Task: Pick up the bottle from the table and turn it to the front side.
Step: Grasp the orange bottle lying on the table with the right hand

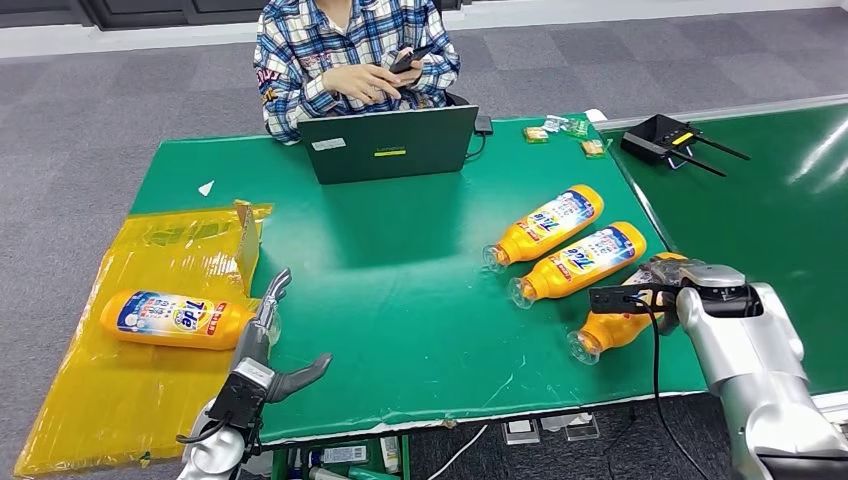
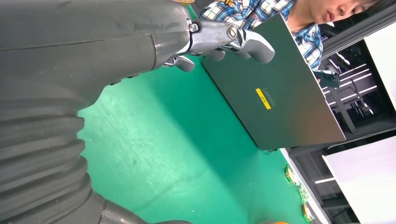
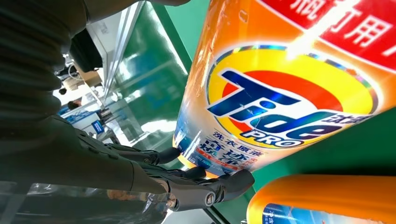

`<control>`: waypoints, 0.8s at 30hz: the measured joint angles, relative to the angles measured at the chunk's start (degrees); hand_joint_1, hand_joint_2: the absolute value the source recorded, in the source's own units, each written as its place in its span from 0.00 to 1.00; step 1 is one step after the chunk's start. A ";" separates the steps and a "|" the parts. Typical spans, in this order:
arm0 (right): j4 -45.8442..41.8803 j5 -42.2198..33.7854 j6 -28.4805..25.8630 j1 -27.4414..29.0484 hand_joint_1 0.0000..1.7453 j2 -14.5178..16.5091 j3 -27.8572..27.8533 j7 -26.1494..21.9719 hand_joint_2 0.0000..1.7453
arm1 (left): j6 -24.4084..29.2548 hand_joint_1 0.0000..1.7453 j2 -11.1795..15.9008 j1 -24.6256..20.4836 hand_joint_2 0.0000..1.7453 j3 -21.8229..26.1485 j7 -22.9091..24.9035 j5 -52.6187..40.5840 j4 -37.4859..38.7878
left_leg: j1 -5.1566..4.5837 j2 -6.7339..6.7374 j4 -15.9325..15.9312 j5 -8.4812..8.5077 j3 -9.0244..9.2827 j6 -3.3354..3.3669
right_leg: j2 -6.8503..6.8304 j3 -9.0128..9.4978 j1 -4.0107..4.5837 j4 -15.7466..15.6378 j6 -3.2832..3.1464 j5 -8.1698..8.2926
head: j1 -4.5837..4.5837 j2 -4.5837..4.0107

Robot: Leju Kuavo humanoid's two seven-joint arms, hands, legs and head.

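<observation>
Bottle [image 1: 612,328] lies on green table [image 1: 400,290], right hand [image 1: 668,285] gripping it

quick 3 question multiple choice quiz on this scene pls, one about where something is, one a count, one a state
1. Where does the single bottle on the robot's left lie?
A. on the yellow plastic sheet
B. on the laptop
C. on the floor

2. How many orange bottles are in the head view?
A. two
B. four
C. six

3. How is the left hand?
A. holding a bottle
B. open, holding nothing
C. resting on the laptop

Answers:
1 A: it rests on the yellow sheet at the table's edge.
2 B: one on the sheet, two lying side by side, and one bottle at the right hand.
3 B: its fingers are apart above the green table.
</observation>
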 joint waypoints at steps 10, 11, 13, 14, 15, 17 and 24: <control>-0.13 0.73 -7.01 2.39 0.00 0.09 -0.75 -0.11 1.00 | 0.17 0.00 0.02 -0.18 1.00 -0.01 -0.01 0.69 0.33 | 0.00 0.01 0.00 0.00 0.01 0.00 | 0.02 0.02 0.00 0.00 0.00 0.00 | 0.00 0.00; 0.19 0.83 -8.31 2.63 0.00 0.14 -0.72 0.16 1.00 | 0.24 0.00 0.02 -0.18 1.00 -0.02 -0.02 0.90 0.33 | 0.00 0.01 0.00 0.00 0.01 0.00 | 0.02 0.02 0.00 0.00 0.00 0.00 | 0.00 0.00; 1.43 0.90 -11.83 2.99 0.00 0.24 -0.25 1.05 1.00 | 0.34 0.00 0.03 -0.18 1.00 -0.03 -0.02 1.16 0.33 | 0.01 0.02 0.00 0.00 0.01 0.00 | 0.02 0.02 0.01 0.00 0.00 0.00 | 0.00 0.00; 2.21 0.91 -13.91 3.15 0.00 0.29 0.15 1.49 1.00 | 0.38 0.00 0.03 -0.18 1.00 -0.03 -0.02 1.22 0.33 | 0.01 0.03 0.00 0.00 0.01 0.00 | 0.02 0.02 0.01 0.00 0.00 0.00 | 0.00 0.00; 2.99 0.93 -16.09 3.34 0.00 0.34 0.61 1.82 1.00 | 0.39 0.00 0.03 -0.18 1.00 -0.03 -0.02 1.24 0.33 | 0.01 0.03 0.00 0.00 0.01 0.00 | 0.02 0.03 0.01 -0.01 0.00 0.00 | 0.00 0.00; 4.36 0.96 -20.25 3.72 0.00 0.43 1.46 2.36 1.00 | 0.40 0.00 0.05 -0.19 1.00 -0.03 -0.02 1.26 0.33 | 0.01 0.04 0.00 0.00 0.01 0.00 | 0.03 0.02 0.01 -0.01 0.00 0.00 | 0.00 0.00; 9.29 0.90 -31.99 4.41 0.05 0.86 6.25 5.18 1.00 | 0.69 0.00 0.13 -0.13 1.00 -0.07 -0.02 1.67 0.32 | 0.03 0.18 -0.01 -0.02 0.09 0.00 | 0.13 0.06 0.04 -0.02 0.00 -0.01 | 0.00 -0.01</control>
